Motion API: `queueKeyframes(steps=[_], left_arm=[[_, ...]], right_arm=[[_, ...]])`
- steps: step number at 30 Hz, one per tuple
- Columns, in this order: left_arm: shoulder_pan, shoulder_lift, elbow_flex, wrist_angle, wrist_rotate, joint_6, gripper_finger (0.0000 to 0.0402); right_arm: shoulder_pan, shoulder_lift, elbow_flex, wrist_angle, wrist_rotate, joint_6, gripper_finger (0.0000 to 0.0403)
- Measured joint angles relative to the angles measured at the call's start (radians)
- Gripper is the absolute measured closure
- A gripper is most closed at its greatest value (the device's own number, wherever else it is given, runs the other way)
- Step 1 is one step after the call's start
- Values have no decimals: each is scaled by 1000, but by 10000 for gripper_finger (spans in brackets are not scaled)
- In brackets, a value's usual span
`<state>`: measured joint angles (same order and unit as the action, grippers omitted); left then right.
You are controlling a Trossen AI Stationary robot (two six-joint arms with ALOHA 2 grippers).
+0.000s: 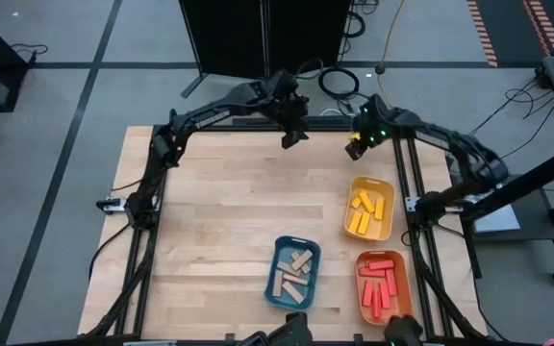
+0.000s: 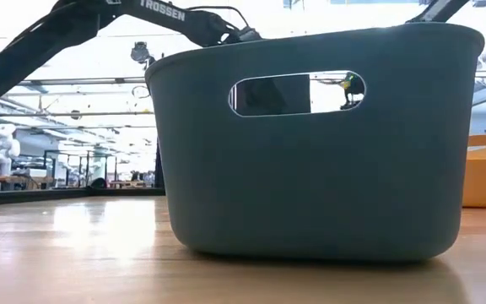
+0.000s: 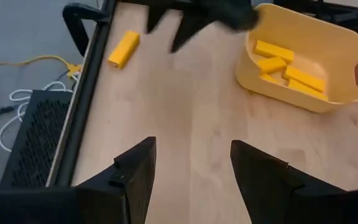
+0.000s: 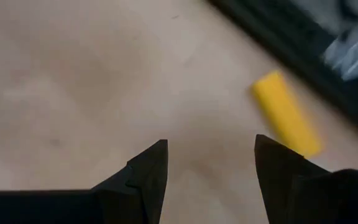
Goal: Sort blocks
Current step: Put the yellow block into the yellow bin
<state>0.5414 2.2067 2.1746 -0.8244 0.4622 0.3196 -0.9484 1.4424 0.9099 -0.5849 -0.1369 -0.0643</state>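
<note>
Left gripper (image 1: 293,137) hangs over the far edge of the bench near its middle, fingers (image 3: 135,174) apart with only bare wood between them; we take this arm to be waiting. Right gripper (image 1: 357,146) hovers just to its right, also at the far edge, jaws apart and holding nothing.

One yellow block (image 4: 286,112) lies loose on the bench near the far rail, just beside the right gripper and off to one side of its open jaws.

Sorted so far, as we read it: tan blocks (image 1: 294,272) in the blue tray (image 1: 275,252) at the near edge, yellow blocks (image 1: 367,210) in the yellow tray (image 1: 385,183) toward the right edge, red blocks (image 1: 379,283) in the orange tray (image 1: 363,259) at the near right corner.

Step in hand, in our judgement: reaching for the last stray. The next move calls for shifting the right gripper sideways until the block sits between the jaws, lowering, closing across its narrow side, then carrying it to the yellow tray. The rail leaves little room for the far finger.
</note>
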Motion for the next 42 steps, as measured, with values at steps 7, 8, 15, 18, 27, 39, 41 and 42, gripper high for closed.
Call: queueKeyframes(steps=[7, 8, 15, 18, 27, 39, 41, 42], left_arm=[[-1, -16, -1, -1, 10, 0, 197], [-1, -15, -2, -2, 10, 0, 197], [-1, -15, -2, -4, 10, 10, 197], [-1, -15, -2, -4, 10, 25, 197], [-1, -15, -2, 7, 10, 27, 197], [-1, -15, -2, 34, 10, 36, 197], [-1, -15, -2, 34, 10, 36, 197], [-1, -15, -2, 34, 10, 36, 197]], right_arm=[[-43, 255, 188, -119, 116, -223, 236], [-49, 284, 212, -131, 122, -240, 236], [-83, 396, 328, -210, 187, -328, 236], [-107, 407, 342, -222, 188, -344, 236], [-126, 417, 344, -279, 201, -413, 236], [-90, 412, 425, -382, 237, -363, 236], [-85, 395, 475, -480, 224, -300, 236], [-79, 380, 490, -530, 192, -263, 236]])
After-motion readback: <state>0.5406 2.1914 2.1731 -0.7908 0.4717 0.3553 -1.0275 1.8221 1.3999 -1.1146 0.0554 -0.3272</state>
